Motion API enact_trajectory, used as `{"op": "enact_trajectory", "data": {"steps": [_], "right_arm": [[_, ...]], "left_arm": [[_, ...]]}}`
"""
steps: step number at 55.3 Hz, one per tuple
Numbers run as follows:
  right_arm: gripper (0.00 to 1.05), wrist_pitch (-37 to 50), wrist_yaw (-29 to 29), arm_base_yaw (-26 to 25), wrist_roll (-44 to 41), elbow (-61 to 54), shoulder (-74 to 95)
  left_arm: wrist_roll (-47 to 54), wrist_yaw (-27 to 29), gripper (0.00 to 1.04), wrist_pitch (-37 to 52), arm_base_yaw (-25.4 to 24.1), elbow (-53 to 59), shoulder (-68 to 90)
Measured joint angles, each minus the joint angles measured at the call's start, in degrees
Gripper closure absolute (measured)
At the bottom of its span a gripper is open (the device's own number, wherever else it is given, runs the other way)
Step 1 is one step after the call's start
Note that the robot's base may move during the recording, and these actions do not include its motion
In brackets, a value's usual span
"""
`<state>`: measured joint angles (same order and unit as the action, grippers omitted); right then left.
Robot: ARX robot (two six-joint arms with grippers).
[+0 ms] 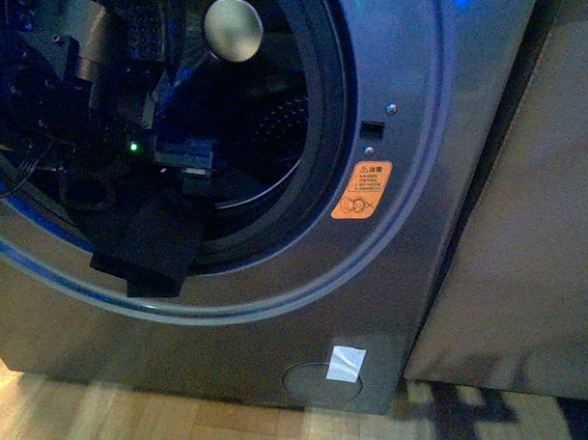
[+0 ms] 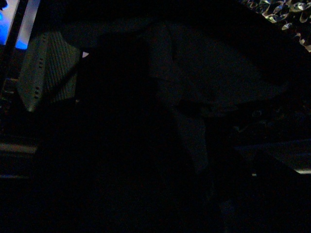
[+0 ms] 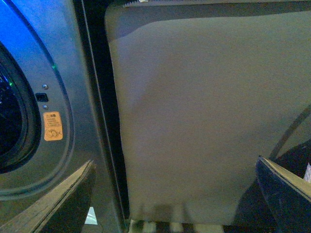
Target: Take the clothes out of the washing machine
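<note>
The grey washing machine (image 1: 413, 137) fills the front view, its drum (image 1: 278, 123) open. My left arm reaches into the opening on the left. My left gripper (image 1: 187, 174) is shut on the dark clothes (image 1: 148, 249), which hang limp over the lower black door rim. The left wrist view is dark. My right gripper (image 3: 175, 204) is open and empty. It faces a flat grey panel (image 3: 204, 111) beside the washing machine (image 3: 73, 97), whose orange sticker (image 3: 53, 125) shows there. The right gripper is out of the front view.
An orange sticker (image 1: 362, 190) sits right of the door rim, and a white label (image 1: 345, 363) is stuck low on the front. A grey flat panel (image 1: 526, 209) stands close to the machine's right side. Light wood floor (image 1: 171, 418) lies below.
</note>
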<state>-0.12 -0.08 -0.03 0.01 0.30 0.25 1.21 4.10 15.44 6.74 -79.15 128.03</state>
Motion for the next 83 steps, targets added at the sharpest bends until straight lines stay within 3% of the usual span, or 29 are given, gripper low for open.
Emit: {"op": "enact_trajectory", "data": {"steps": [31, 60, 83], "right_arm": [[0.07, 0.0, 0.0, 0.0, 0.0, 0.0, 0.0], [0.07, 0.0, 0.0, 0.0, 0.0, 0.0, 0.0], [0.07, 0.0, 0.0, 0.0, 0.0, 0.0, 0.0]], "left_arm": [[2.12, 0.9, 0.07, -11.61, 0.17, -19.21, 9.53], [5.49, 8.22, 0.07, -34.36, 0.22, -45.09, 25.22], [4.2, 7.96, 0.07, -39.74, 1.01, -49.27, 27.17]]}}
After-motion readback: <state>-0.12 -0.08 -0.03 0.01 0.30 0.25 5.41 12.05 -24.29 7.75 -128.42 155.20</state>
